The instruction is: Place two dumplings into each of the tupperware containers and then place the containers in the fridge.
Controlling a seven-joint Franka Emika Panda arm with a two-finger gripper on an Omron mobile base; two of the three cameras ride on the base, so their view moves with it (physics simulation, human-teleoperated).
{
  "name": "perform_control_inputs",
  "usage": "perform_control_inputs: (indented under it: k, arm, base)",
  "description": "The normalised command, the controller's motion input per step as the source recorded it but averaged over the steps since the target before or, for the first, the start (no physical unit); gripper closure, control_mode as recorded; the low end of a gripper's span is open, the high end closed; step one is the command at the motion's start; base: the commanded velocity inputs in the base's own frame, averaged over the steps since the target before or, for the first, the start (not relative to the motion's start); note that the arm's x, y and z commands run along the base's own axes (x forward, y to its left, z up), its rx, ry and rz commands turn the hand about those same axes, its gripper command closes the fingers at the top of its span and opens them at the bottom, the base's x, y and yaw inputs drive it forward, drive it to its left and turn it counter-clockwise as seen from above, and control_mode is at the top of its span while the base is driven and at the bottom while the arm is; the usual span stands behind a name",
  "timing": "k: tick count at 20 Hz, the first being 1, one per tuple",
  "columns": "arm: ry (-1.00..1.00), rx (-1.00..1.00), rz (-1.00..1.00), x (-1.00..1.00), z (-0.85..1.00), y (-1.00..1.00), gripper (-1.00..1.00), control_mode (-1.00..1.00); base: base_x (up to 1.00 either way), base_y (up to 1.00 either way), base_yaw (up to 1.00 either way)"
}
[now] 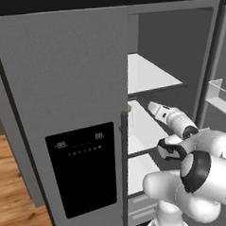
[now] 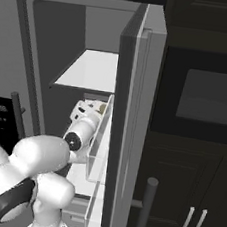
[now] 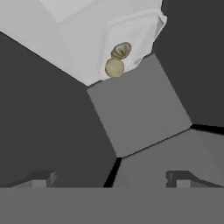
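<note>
**Container on the fridge shelf, arm reaching in with empty jaws**

We're at the fridge (image 1: 61, 89), right-hand door swung wide, left door with the black dispenser panel (image 1: 83, 169) shut. The arm reaches through the opening toward the middle shelf (image 1: 139, 127), and that is where the action sits.

From the hand view, the gripper (image 3: 111, 177) has its two dark fingertips (image 3: 41, 179) spread wide apart with nothing between them. Empty-handed. Beyond them, on the white shelf, lies one tupperware container (image 3: 135, 35), a pale translucent tray with two dumplings (image 3: 117, 59) sitting together at one end. Two pieces in the tray is exactly what the task wants, and the tray rests on the shelf, clear of the fingers.

Why the wide jaws? My read: either the tray has been let go, or the hand is only looking in. The frames don't settle which.

In the left base view a sliver of something olive (image 1: 129, 107) peeks out just past the edge of the shut door, likely that same tray's contents. The right base view shows the arm's wrist (image 2: 80, 131) level with the shelf, beside the open door's bins (image 2: 99, 144).

Only one container is visible here; where the other stands I cannot tell.
</note>
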Motion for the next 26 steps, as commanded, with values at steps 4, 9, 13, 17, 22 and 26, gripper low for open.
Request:
perform_control_inputs:
  k: [4,9,13,17,22,26]
  arm:
    - [0.27,-0.58,-0.28,-0.32,0.74,0.44,-1.0,-1.0]
    - [0.35,-0.61,-0.09,-0.66,0.78,0.01,-1.0,-1.0]
    - [0.44,-0.59,-0.07,-0.99,0.04,-0.23,-1.0,-1.0]
    - [0.42,-0.4,-0.03,-1.0,-0.01,-0.44,-1.0,-1.0]
    - [0.09,-0.02,-0.04,-0.92,-0.2,-0.19,-1.0,-1.0]
    - [0.0,0.28,-0.03,-0.7,-0.23,0.0,-1.0,-1.0]
  base:
    - [0.0,0.0,0.0]
    - [0.0,0.0,0.0]
    - [0.0,0.0,0.0]
    - [0.0,0.0,0.0]
    - [0.0,0.0,0.0]
    - [0.0,0.0,0.0]
